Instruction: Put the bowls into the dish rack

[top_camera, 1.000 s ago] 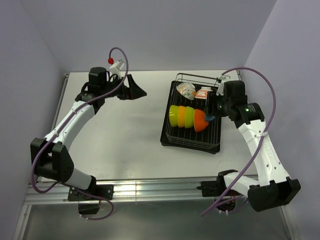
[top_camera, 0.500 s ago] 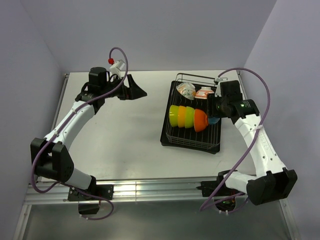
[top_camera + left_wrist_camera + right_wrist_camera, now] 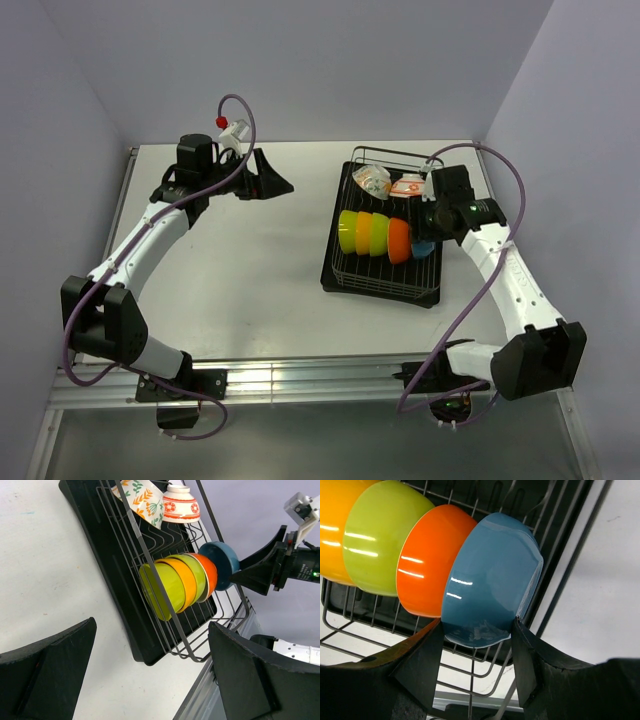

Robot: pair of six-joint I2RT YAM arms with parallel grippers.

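The black wire dish rack (image 3: 375,275) stands right of the table's middle. A row of bowls stands on edge in it: lime green (image 3: 347,231), orange (image 3: 362,232), lime green (image 3: 378,234) and salmon-red (image 3: 399,240). My right gripper (image 3: 428,238) is shut on the blue bowl (image 3: 424,249), holding it on edge against the salmon-red bowl (image 3: 427,560). In the right wrist view the fingers (image 3: 530,660) clamp the blue bowl (image 3: 490,580) at its rim and base. A cream-white bowl (image 3: 407,185) and a patterned one (image 3: 372,180) lie at the rack's back. My left gripper (image 3: 272,182) hangs open over the table left of the rack, holding nothing.
White table (image 3: 250,260) with a metal rail (image 3: 300,378) along the near edge. Grey walls close in at the back and both sides. In the left wrist view the rack's tray (image 3: 100,535) lies ahead of my left gripper (image 3: 152,630).
My right gripper has carried the blue bowl leftwards and down into the rack until it sits beside the salmon-red bowl. The left arm has not moved.
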